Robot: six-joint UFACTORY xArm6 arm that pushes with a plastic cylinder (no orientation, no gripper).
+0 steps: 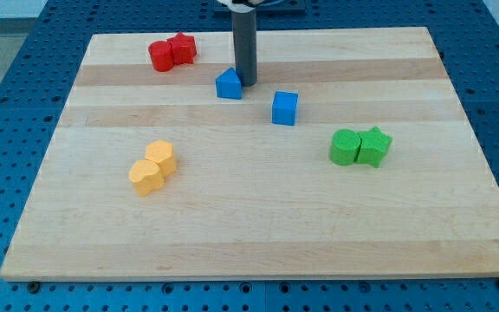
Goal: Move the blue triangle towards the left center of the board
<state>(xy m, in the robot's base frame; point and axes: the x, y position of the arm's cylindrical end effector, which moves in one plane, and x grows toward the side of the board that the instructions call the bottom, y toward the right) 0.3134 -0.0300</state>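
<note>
The blue triangle (pixel 229 84) lies on the wooden board (pixel 258 217), in the upper middle of the view. My tip (pixel 247 83) stands just to the triangle's right, touching or almost touching its right side. The dark rod rises straight up from there to the view's top edge.
A blue cube (pixel 285 107) sits right of and below the tip. Two red blocks (pixel 172 51) touch at the top left. Two yellow blocks (pixel 153 166) touch at the left centre. Two green blocks (pixel 359 146) touch at the right. Blue pegboard surrounds the board.
</note>
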